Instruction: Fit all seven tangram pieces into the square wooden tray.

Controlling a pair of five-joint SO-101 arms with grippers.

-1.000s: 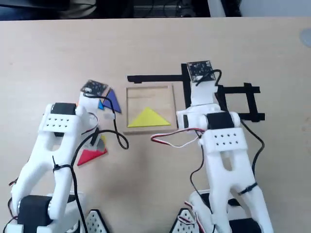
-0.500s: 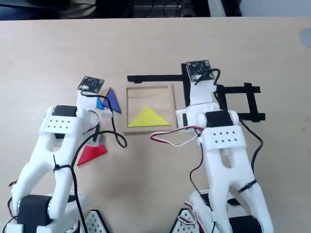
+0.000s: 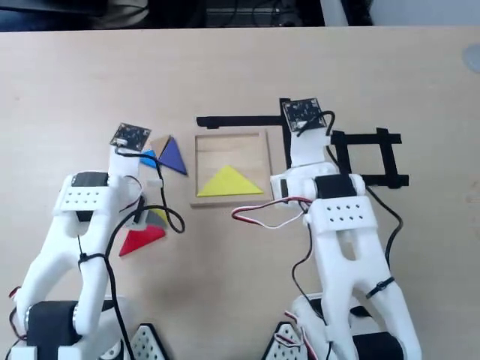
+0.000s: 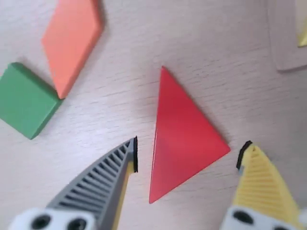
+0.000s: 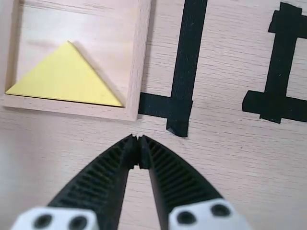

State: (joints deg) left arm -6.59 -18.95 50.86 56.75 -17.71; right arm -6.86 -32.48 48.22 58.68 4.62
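The square wooden tray (image 3: pixel 255 146) sits mid-table with a yellow triangle (image 3: pixel 223 182) lying in its near half. A red triangle (image 4: pixel 182 139) lies flat on the table between the fingers of my left gripper (image 4: pixel 189 153), which is open and straddles it. An orange parallelogram (image 4: pixel 72 40) and a green square (image 4: pixel 26 100) lie touching each other just beyond it. In the high view the red triangle (image 3: pixel 141 240) is left of the tray, near the left arm. My right gripper (image 5: pixel 139 143) is shut and empty, just off the tray's (image 5: pixel 136 72) near right corner.
A dark blue triangle (image 3: pixel 172 155), a light blue piece (image 3: pixel 150 159) and a tan piece (image 3: pixel 159 142) cluster left of the tray. Black tape strips (image 3: pixel 360 157) mark the table right of and behind the tray. A corner of the tray (image 4: pixel 288 43) edges the left wrist view.
The left arm's wrist has swung left, away from the tray, uncovering the tan piece beside the blue triangle. The right arm has barely shifted.
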